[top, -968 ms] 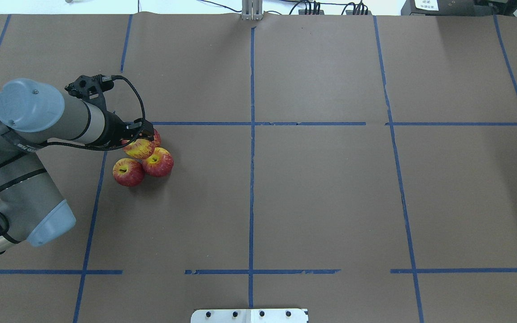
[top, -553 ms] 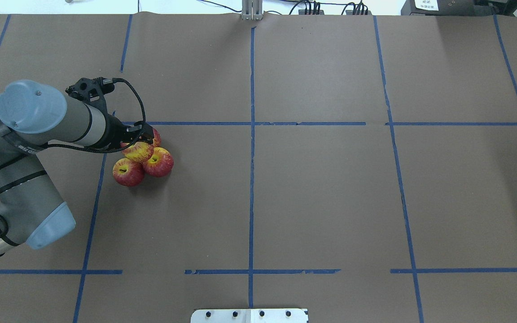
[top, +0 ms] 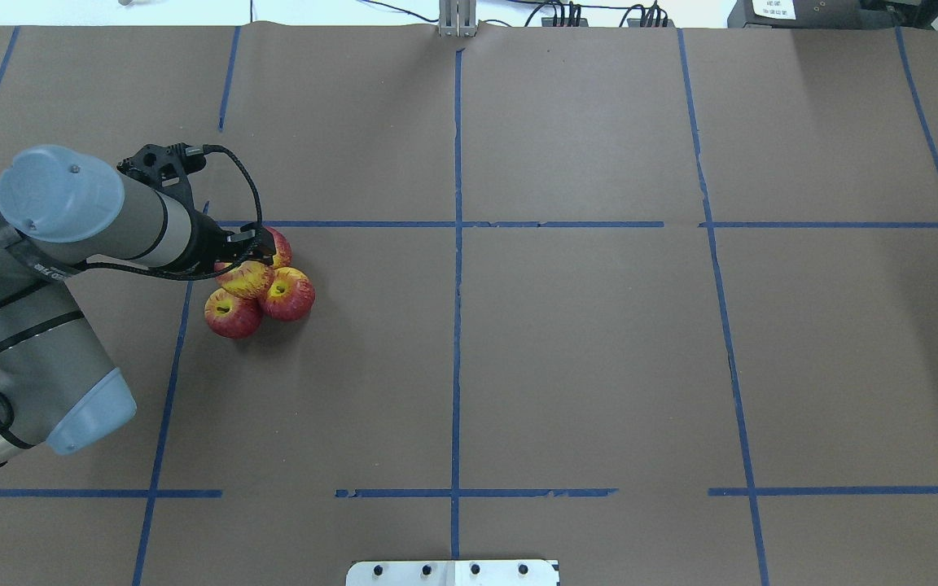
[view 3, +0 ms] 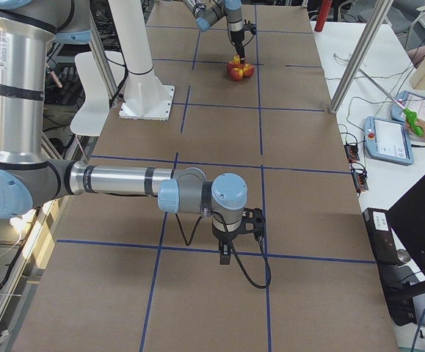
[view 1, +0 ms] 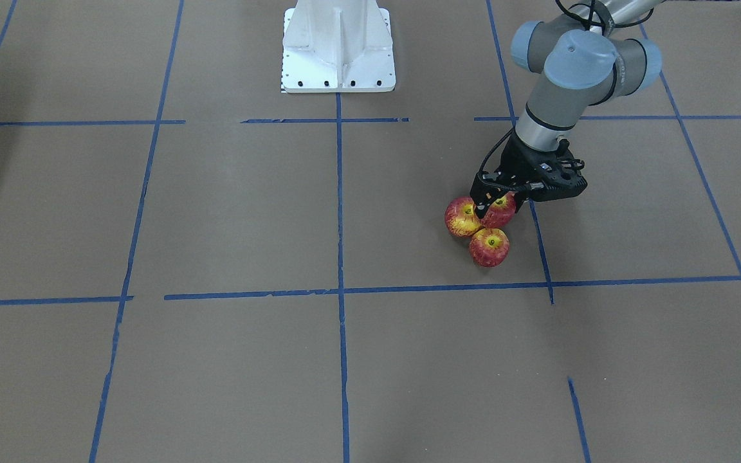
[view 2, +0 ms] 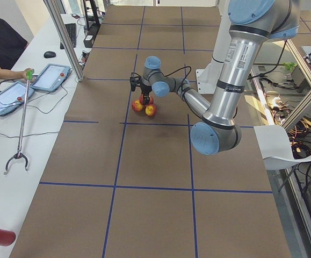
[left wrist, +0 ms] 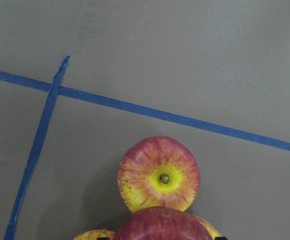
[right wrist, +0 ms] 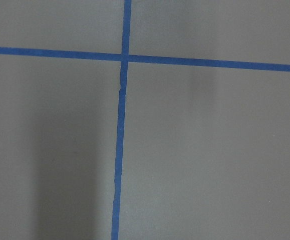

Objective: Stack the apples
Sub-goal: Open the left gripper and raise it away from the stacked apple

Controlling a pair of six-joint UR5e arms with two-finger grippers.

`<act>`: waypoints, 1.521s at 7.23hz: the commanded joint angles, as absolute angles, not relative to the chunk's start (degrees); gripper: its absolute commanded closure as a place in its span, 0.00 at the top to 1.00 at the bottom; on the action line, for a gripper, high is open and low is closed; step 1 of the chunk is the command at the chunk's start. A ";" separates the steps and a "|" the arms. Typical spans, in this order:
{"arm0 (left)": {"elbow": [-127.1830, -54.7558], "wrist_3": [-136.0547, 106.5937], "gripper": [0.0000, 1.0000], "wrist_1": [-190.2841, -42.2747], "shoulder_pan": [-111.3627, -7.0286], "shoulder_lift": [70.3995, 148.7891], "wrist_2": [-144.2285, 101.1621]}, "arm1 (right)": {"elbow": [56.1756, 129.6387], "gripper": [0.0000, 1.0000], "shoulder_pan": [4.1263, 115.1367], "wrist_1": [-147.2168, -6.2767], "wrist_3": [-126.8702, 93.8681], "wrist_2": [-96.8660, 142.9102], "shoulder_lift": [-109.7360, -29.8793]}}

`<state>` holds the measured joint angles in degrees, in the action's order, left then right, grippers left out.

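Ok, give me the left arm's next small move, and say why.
Probably raise the left tool straight up, releasing first if it is gripping: the top apple already rests on the three lower apples, and any sideways drag could topple it.

red-and-yellow streaked apples, brown table, blue tape

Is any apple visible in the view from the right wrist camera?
No, that view shows only the brown table surface crossed by blue tape lines.
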<state>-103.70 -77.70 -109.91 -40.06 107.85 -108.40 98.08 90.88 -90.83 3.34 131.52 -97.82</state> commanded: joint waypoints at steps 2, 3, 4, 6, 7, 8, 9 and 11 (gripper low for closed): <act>-103.01 -77.70 0.99 -109.95 -39.73 107.84 -108.28 | 98.00 1.00 90.88 -90.79 3.34 131.57 -97.82; -103.18 -77.70 1.00 -109.86 -39.73 107.84 -108.37 | 98.00 1.00 90.88 -90.79 3.34 131.57 -97.82; -103.88 -77.70 1.00 -109.78 -39.81 107.93 -108.37 | 98.09 1.00 90.88 -90.79 3.34 131.49 -97.82; -106.07 -77.35 1.00 -109.43 -40.77 107.67 -108.37 | 98.09 1.00 90.88 -90.79 3.34 131.49 -97.82; -107.56 -74.12 1.00 -107.86 -42.09 107.32 -108.46 | 98.09 1.00 90.88 -90.79 3.34 131.48 -97.82; -111.06 -66.35 1.00 -105.41 -45.49 104.62 -108.81 | 98.09 1.00 90.88 -90.88 3.34 131.48 -97.82; -113.88 -58.27 1.00 -104.95 -49.70 99.54 -110.37 | 98.00 1.00 90.88 -90.79 3.34 131.48 -97.82; -113.48 -37.11 1.00 -105.12 -60.42 92.06 -121.49 | 98.00 1.00 90.88 -90.88 3.34 131.57 -97.82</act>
